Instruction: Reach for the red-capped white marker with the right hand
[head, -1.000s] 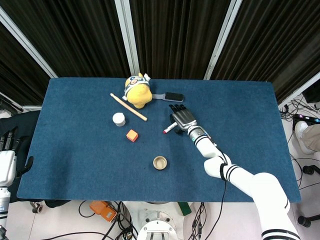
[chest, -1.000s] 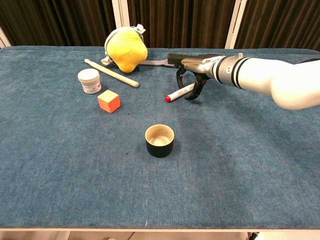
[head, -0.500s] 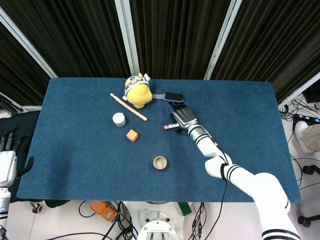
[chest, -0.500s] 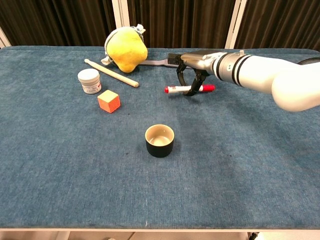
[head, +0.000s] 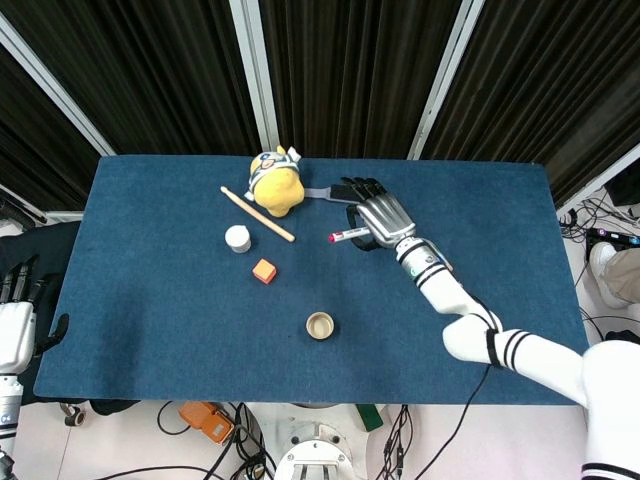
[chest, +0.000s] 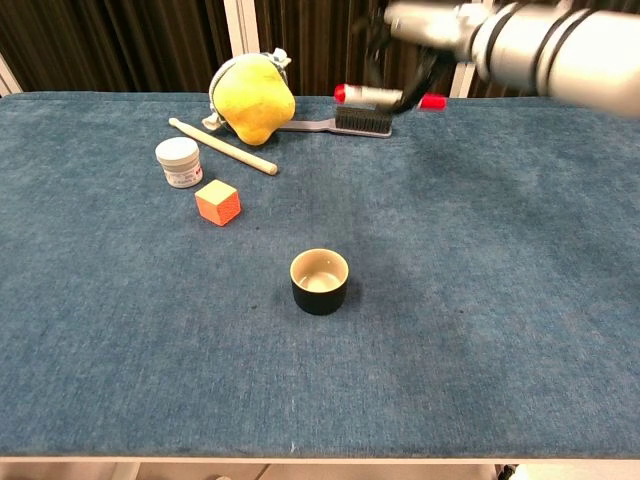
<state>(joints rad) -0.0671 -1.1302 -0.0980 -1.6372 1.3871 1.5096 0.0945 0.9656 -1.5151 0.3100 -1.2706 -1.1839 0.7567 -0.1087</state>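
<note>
My right hand (head: 382, 219) grips the white marker (head: 347, 236) and holds it well above the table, roughly level. In the chest view the marker (chest: 375, 96) appears over the brush, red at both visible ends, with the right hand (chest: 425, 28) blurred at the top edge. At the lower left edge of the head view, off the table, my left hand (head: 14, 330) holds nothing and its fingers are apart.
A yellow plush toy (chest: 252, 100), a wooden stick (chest: 222, 146), a white jar (chest: 180, 162) and an orange cube (chest: 218, 202) lie at the back left. A black brush (chest: 345, 121) lies behind, a dark cup (chest: 320, 280) stands mid-table on the blue cloth (chest: 480, 300).
The right hand closed on the marker, which lay on the cloth, and lifted it straight up. The left hand has not moved.
</note>
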